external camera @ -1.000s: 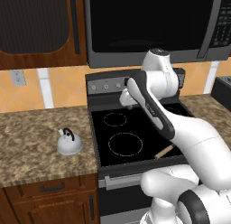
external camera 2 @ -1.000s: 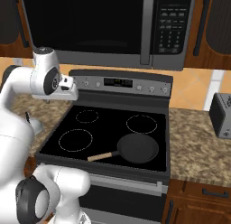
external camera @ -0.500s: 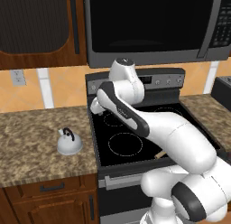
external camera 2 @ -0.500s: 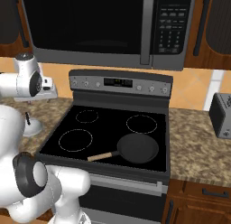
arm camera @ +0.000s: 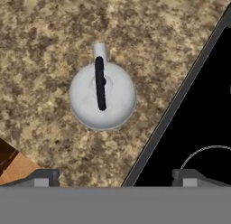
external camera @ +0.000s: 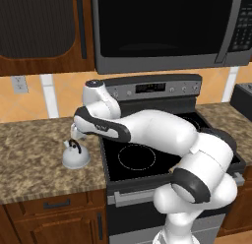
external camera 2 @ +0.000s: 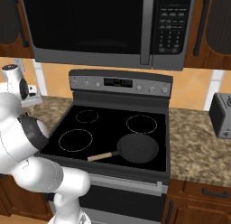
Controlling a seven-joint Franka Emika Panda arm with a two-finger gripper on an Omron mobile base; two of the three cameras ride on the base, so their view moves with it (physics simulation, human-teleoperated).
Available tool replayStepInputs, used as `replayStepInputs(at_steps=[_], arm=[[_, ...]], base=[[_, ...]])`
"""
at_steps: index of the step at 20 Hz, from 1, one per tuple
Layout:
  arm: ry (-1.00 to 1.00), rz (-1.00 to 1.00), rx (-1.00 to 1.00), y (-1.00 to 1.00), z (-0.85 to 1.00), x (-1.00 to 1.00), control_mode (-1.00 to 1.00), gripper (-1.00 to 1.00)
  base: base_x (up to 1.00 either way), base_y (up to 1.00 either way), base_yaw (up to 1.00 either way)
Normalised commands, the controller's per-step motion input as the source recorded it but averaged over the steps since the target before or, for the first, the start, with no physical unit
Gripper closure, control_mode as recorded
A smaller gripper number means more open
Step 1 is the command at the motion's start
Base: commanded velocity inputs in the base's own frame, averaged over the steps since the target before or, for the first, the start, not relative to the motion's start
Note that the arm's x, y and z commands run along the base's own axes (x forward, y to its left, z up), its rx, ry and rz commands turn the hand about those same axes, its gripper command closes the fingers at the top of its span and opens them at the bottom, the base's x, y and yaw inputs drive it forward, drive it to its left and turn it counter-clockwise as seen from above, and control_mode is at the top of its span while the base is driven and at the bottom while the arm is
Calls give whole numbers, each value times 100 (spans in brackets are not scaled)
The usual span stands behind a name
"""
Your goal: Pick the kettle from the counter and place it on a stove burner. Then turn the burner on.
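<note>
The kettle stands upright on the counter, a short way left of the stove. It is light grey, with a thin black handle. My gripper hangs just above it. In the hand view I look straight down on the kettle, which lies ahead of my gripper. Its fingertips stand wide apart, open and holding nothing. The large front-left stove burner is bare, and part of the same stove burner shows as a ring on the black glass.
A black frying pan with a wooden handle lies on the front right of the cooktop. A toaster stands on the right counter. The microwave hangs over the stove. My arm stretches across the cooktop's left side.
The arm has swung left from over the stove to above the kettle on the counter. The gripper stays open. The kettle and the pan have not moved.
</note>
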Motion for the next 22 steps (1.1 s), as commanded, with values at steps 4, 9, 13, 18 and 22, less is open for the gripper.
replayStepInputs(at_steps=[4,9,13,18,22], arm=[[13,0,-10,50,-24,0,-100,-100],[6,0,-1,5,-24,1,-100,-100],[0,0,0,0,-41,14,-100,-100],[0,0,0,1,-29,16,-100,-100],[0,0,2,12,-37,31,-100,-100]], base=[[0,0,0],[0,0,0],[0,0,0],[0,0,0],[0,0,0]])
